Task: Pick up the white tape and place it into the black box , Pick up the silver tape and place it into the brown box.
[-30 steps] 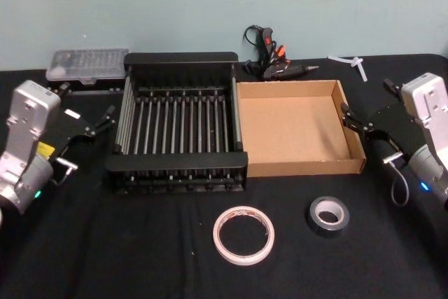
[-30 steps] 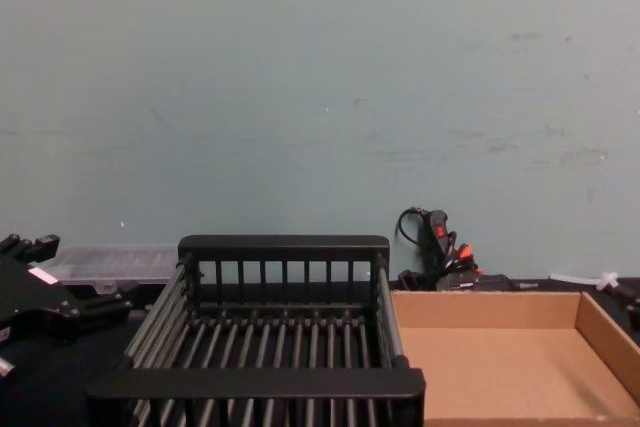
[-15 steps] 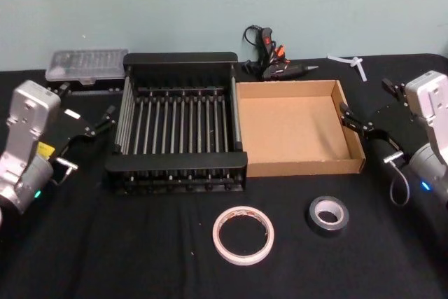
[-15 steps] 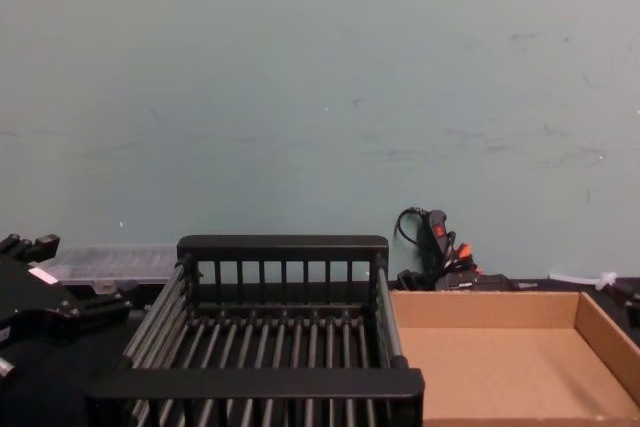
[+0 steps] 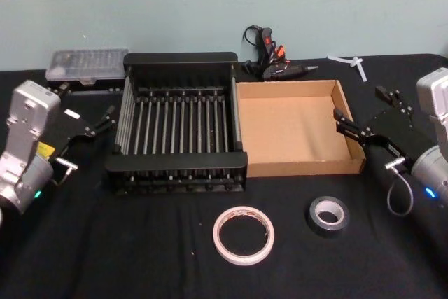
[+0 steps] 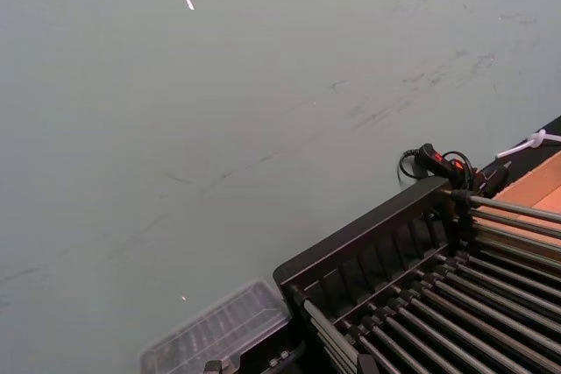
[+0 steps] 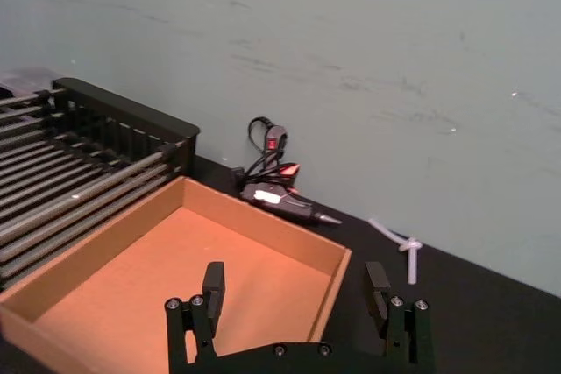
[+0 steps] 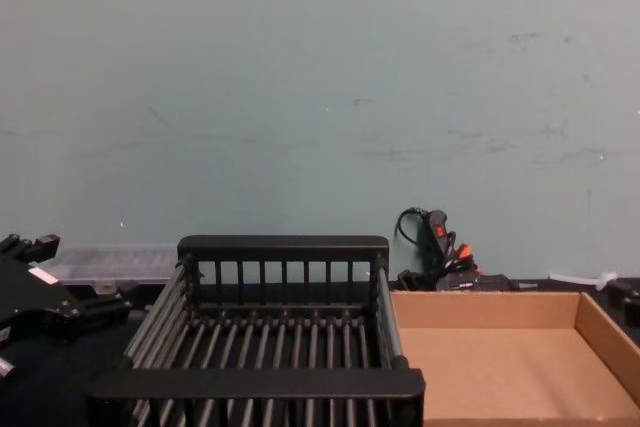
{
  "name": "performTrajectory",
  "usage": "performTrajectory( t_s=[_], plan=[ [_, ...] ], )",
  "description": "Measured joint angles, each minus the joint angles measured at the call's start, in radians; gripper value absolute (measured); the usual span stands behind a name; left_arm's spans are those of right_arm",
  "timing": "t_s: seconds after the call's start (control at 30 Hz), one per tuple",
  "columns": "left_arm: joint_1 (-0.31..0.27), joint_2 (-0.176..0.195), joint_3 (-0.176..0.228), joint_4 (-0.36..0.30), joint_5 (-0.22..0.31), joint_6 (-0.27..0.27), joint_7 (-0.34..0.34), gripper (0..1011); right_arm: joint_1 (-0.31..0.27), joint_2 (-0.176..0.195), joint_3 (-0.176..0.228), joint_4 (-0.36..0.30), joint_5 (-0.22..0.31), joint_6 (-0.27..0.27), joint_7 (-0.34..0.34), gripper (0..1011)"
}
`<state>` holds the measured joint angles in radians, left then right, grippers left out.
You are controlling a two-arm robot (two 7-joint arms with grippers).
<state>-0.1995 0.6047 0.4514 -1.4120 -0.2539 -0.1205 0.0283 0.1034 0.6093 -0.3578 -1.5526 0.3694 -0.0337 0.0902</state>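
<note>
The white tape (image 5: pixel 243 234) lies flat on the black cloth near the front, with the smaller silver tape (image 5: pixel 327 216) to its right. Behind them stand the black box (image 5: pixel 175 166) and, against its right side, the brown box (image 5: pixel 301 168); nothing lies in either. My right gripper (image 5: pixel 358 103) hangs open at the brown box's right wall (image 7: pixel 331 282), behind and to the right of the silver tape. In the right wrist view its fingers (image 7: pixel 213 279) straddle that wall. My left gripper (image 5: pixel 87 100) stays open, left of the black box.
A clear plastic case (image 5: pixel 87 64) sits at the back left. A glue gun with a black cord (image 5: pixel 269 57) lies behind the boxes, and a white plastic piece (image 5: pixel 350 62) at the back right. Black cloth (image 5: pixel 105 243) covers the table.
My right gripper has shifted left, its fingers now at the brown box's right wall. The left arm, both tapes and both boxes have not moved.
</note>
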Motion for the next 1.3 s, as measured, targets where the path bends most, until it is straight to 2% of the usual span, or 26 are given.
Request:
performTrajectory(
  t_s=[0.3,0.7,1.07,1.3],
  plan=[
    [0.0,0.0,0.0,0.0,0.0,0.0,0.0,1001,-0.06,0.012,0.032,-0.082,0.034,0.052,0.026,1002],
    [0.0,0.0,0.0,0.0,0.0,0.0,0.0,1001,-0.178,0.027,0.073,-0.198,0.065,0.135,0.05,1002],
    [0.0,0.0,0.0,0.0,0.0,0.0,0.0,1001,-0.262,0.045,0.099,-0.258,0.067,0.231,0.055,1002],
    [0.0,0.0,0.0,0.0,0.0,0.0,0.0,1001,-0.283,0.052,0.106,-0.276,0.057,0.283,0.071,1002]
  ],
)
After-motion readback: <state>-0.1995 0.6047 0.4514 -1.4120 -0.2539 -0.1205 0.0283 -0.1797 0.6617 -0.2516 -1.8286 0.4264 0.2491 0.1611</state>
